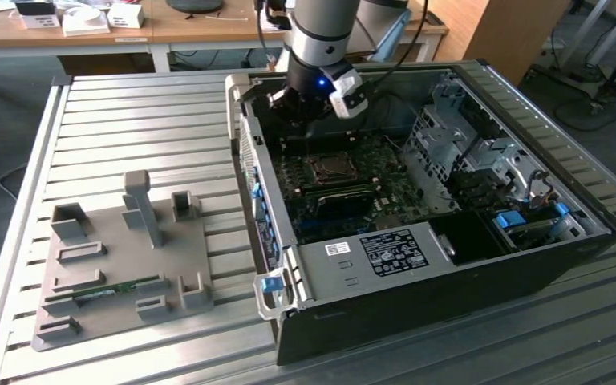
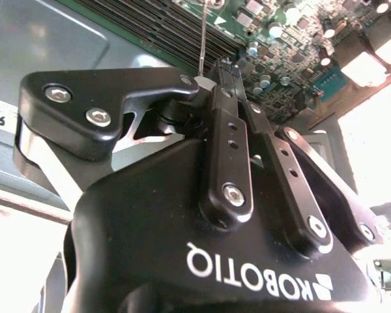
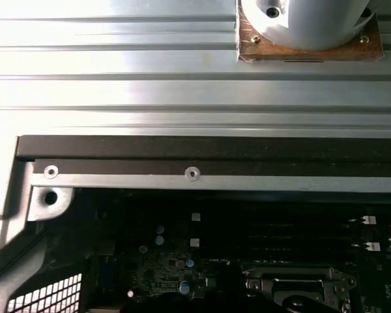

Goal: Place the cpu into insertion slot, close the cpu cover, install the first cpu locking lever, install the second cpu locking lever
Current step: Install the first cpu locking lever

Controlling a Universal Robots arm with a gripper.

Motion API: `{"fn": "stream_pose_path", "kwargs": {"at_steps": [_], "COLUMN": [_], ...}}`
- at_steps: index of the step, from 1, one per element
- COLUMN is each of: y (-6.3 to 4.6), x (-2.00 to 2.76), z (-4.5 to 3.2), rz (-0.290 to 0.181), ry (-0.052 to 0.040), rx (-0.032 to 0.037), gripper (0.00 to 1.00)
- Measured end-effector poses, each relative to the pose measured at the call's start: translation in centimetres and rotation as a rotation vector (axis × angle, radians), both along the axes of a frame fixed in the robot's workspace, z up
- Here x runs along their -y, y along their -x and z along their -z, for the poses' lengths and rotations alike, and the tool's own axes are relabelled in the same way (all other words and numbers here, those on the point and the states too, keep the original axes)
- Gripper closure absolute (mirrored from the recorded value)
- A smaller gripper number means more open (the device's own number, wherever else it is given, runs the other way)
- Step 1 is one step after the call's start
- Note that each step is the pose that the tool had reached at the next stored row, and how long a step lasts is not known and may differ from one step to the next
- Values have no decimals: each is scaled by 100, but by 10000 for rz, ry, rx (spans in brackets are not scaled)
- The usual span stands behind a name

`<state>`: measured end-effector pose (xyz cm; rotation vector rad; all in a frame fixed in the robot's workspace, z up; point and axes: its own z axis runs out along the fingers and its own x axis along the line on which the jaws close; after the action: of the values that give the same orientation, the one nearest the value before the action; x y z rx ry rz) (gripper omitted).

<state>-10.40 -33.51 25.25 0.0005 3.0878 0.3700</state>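
Grey fixture tray (image 1: pixel 115 233) is sitting nearest, on the exterior view's left of the slatted table (image 1: pixel 137 120), well apart from the work. Open computer case (image 1: pixel 415 313) is lying to its right. The gripper (image 1: pixel 305 112) is reaching down into the far end, just beyond the insertion slot (image 1: pixel 330 170), which is sitting mid-board. Whether the cpu is seated in there is hidden. Second wrist view: gripper (image 2: pixel 208 83) is showing its jaws pinched narrow, tips together. A thin metal rod (image 2: pixel 202 39) is running from the tips out over the memory slots (image 2: pixel 156 26). It's probably a locking lever; clamped or only touching, can't tell. First wrist view: cpu cover (image 3: pixel 293 284) is looking flat on the socket, inside the case rim (image 3: pixel 182 176). Risk, my read: the rod is thin and springy, so it's liable to be slipping off the tips and snapping back, or missing its hook if pushed off-line. Side load could be bending it or lifting the cover.
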Motion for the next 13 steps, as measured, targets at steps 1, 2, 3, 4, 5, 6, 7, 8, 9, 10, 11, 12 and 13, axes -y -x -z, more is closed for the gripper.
{"fn": "stream_pose_path", "kwargs": {"at_steps": [1, 2, 3, 4, 5, 6, 7, 8, 9, 10, 11, 12, 13], "y": [-18, -39, -59, -79, -100, -121, -142, -162, -182, -199, -212, -220, -222], "x": [0, 0, 0, 0, 0, 0, 0, 0, 0, 0, 0, 1, 1], "z": [0, 1, 1, 1, 2, 2, 3, 3, 3, 3, 4, 3, 3], "rz": [0, 0, 0, 1, 1, 1, 0, 0, 0, 1, 1, 0, 0], "ry": [-2, -3, -4, -5, -6, -7, -6, -7, -7, -6, -7, -6, -7], "rx": [0, 0, 0, 0, 0, 0, 0, 0, -1, 0, 0, -2, -1], "gripper": [89, 89, 89, 89, 89, 89, 89, 89, 89, 89, 89, 89, 89]}}
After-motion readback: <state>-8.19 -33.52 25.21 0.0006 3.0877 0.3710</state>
